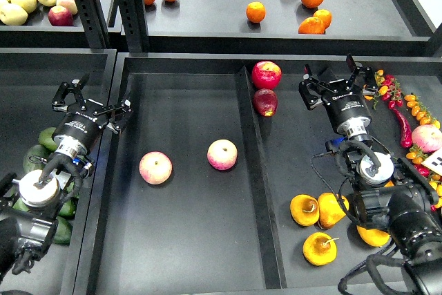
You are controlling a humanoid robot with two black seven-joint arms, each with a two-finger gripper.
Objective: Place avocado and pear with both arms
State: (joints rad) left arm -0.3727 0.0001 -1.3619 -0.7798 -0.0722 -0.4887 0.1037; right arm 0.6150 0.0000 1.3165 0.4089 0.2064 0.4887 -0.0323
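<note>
Several dark green avocados [39, 137] lie in the left bin, partly hidden by my left arm. Several golden pears [304, 210] with brown stems lie in the right tray near its front. My left gripper [94, 99] is open and empty, hovering over the wall between the left bin and the middle tray, above and to the right of the avocados. My right gripper [330, 75] is open and empty at the back of the right tray, well behind the pears.
Two pink-yellow apples [155, 168] [222, 155] lie in the middle tray [186, 253]. Two red apples [266, 74] sit at the divider's far end. Oranges [255, 12] are on the back shelf. Chillies and small tomatoes [404, 112] lie at far right.
</note>
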